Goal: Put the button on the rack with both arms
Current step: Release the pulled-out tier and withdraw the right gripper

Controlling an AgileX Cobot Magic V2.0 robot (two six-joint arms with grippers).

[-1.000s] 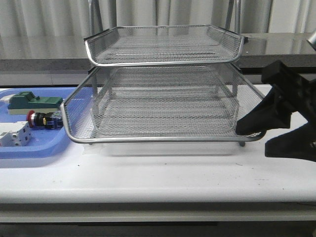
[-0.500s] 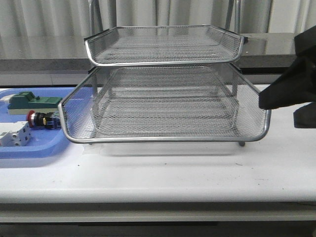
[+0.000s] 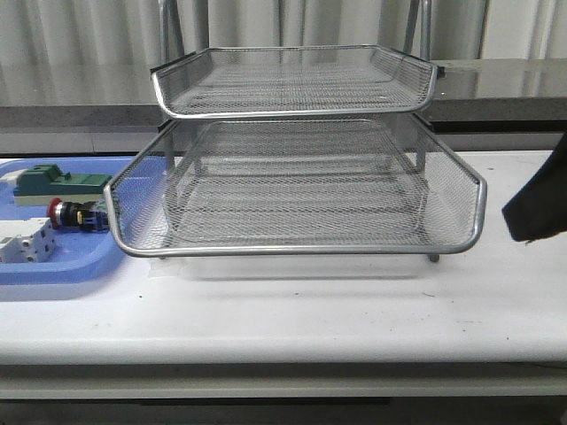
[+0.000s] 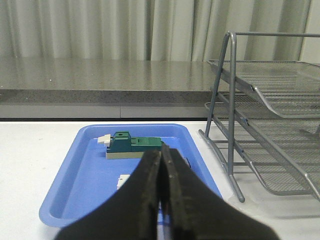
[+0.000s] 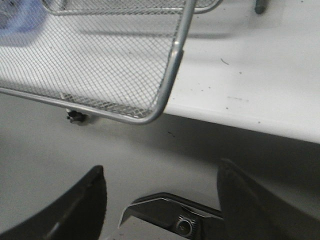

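A red-headed button [image 3: 71, 215] lies in a blue tray [image 3: 62, 270] just left of the wire rack [image 3: 297, 190]. The left gripper [image 4: 161, 165] is pressed closed and empty; the right gripper [image 5: 160, 200] is spread wide, holding nothing.

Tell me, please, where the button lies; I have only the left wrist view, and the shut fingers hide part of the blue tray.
Observer: The front view shows the button lying on its side in the blue tray, between the green block and the white block.
Operator: Thank you. Is the right gripper holding anything?
Observer: No. In its wrist view the right gripper is wide open, with nothing between the fingers, near a corner of the rack.
Operator: Is anything on the rack?
Observer: No. Both tiers seen in the front view hold nothing.
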